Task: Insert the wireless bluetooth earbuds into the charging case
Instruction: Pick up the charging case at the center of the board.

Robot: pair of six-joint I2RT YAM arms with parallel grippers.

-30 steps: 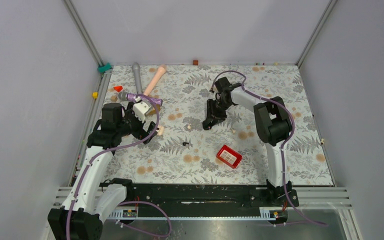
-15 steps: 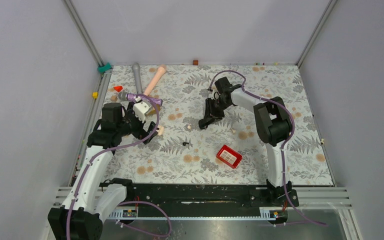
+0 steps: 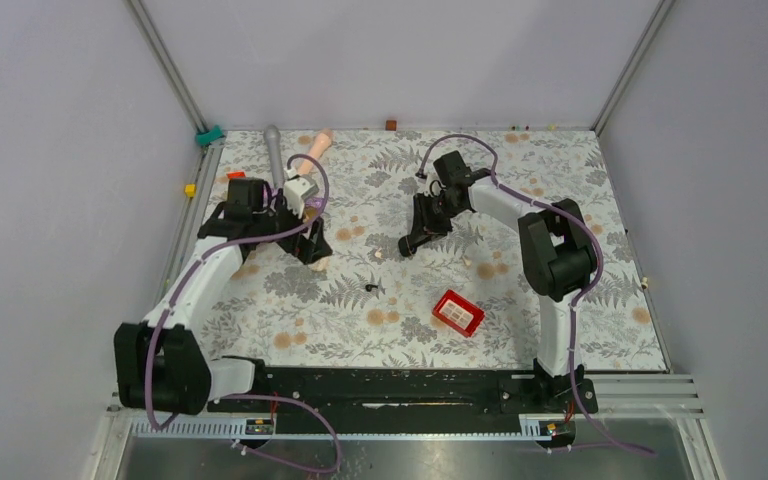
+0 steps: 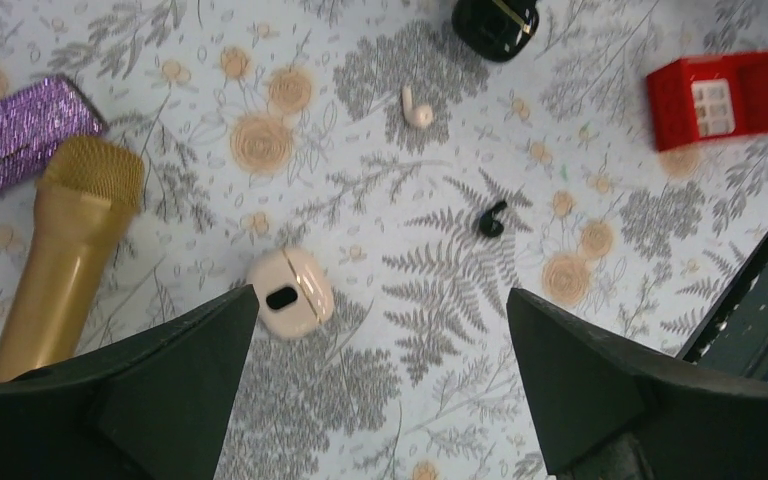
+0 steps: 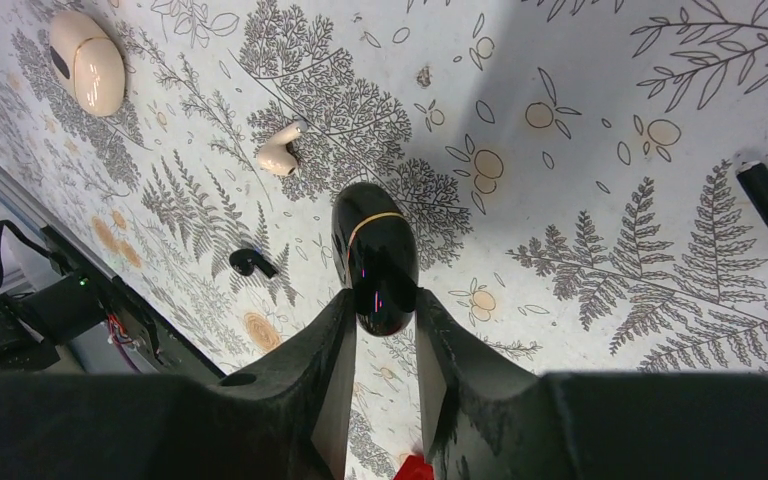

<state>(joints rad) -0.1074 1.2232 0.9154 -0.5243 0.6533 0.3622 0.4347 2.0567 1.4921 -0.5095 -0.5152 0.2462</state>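
A cream earbud [image 4: 417,106] and a black earbud [image 4: 491,220] lie loose on the patterned mat; both show in the right wrist view, cream [image 5: 280,153] and black [image 5: 251,263]. A closed cream charging case [image 4: 290,293] lies by my left finger; the left gripper [image 4: 380,295] hovers over it, open and empty. My right gripper [image 5: 380,300] is shut on a closed glossy black charging case [image 5: 375,255], held just above the mat. In the top view the right gripper [image 3: 409,245] is mid-table, the left gripper [image 3: 312,248] to its left.
A red box [image 3: 457,312] lies at the front middle. A gold microphone [image 4: 65,250] and a purple sparkly handle [image 4: 15,130] lie left of the cream case. A grey microphone [image 3: 274,150] and a pink one [image 3: 312,148] lie at the back left.
My left arm has stretched out toward the far side, its gripper staying over the cream case. My right gripper has risen slightly with the black case.
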